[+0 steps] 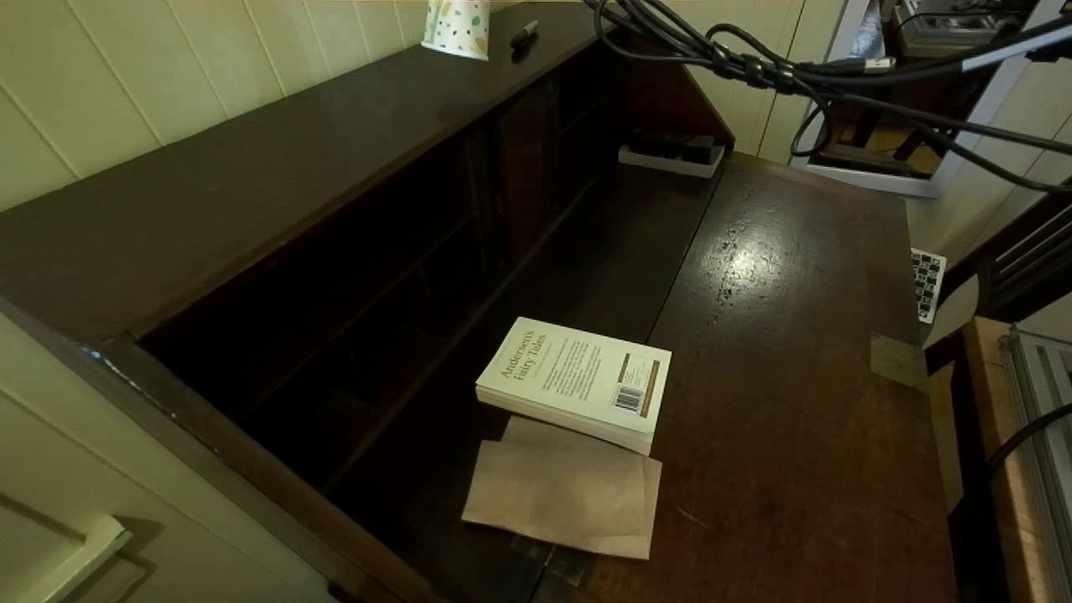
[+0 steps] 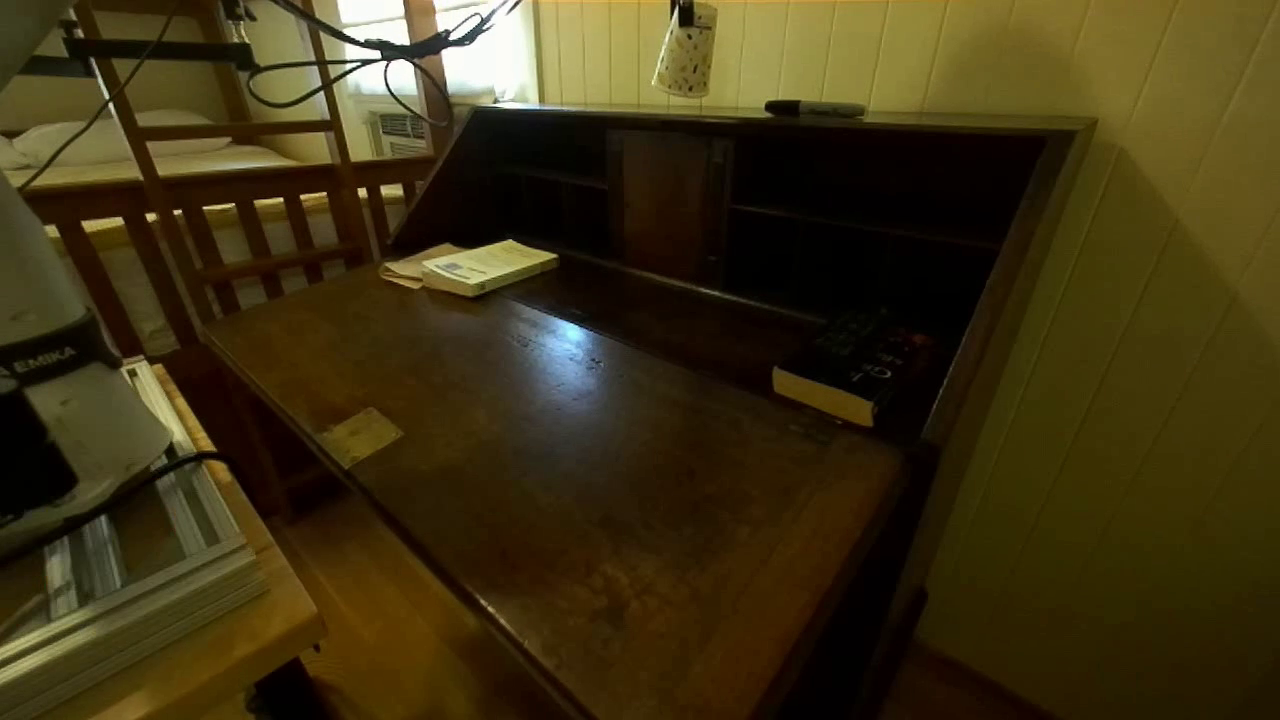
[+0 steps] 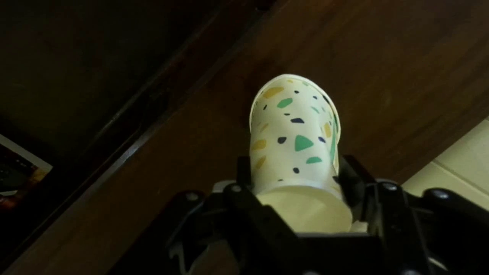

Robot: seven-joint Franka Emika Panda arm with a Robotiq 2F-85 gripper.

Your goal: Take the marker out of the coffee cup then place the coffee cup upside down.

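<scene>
I have hold of the coffee cup [image 3: 292, 137]: my pincer [image 3: 296, 173] stands part-way spread, just as wide as the cup, with its dark fingers [image 3: 355, 183] pressed to opposite sides of it near the base. In the wrist view I see the cup's pale closed base nearest me and its rolled rim farther off, with green, yellow and dark flecks over the white side. The cup hangs in the air over the upper ledge [image 1: 251, 193] of the table [image 1: 804, 435], and in both exterior views its mouth points down, leaning a little. The marker [image 2: 815, 108] lies on its side on that ledge, near the cup but not touching it. On the table's lower surface a white paperback [image 1: 578, 377] titled Andersen's Fairy Tales lies back cover up, with a piece of brown paper [image 1: 561, 498] right beside it. Well apart from these, toward the other end, lies a thick dark book [image 2: 845, 365], its lettering too dim for me to read. Black cables [image 1: 754, 71] loop through both exterior views, and a pale panelled wall [image 2: 1150, 350] stands behind the ledge. In an exterior view a wooden bed [image 2: 220, 178] shows past the table.
</scene>
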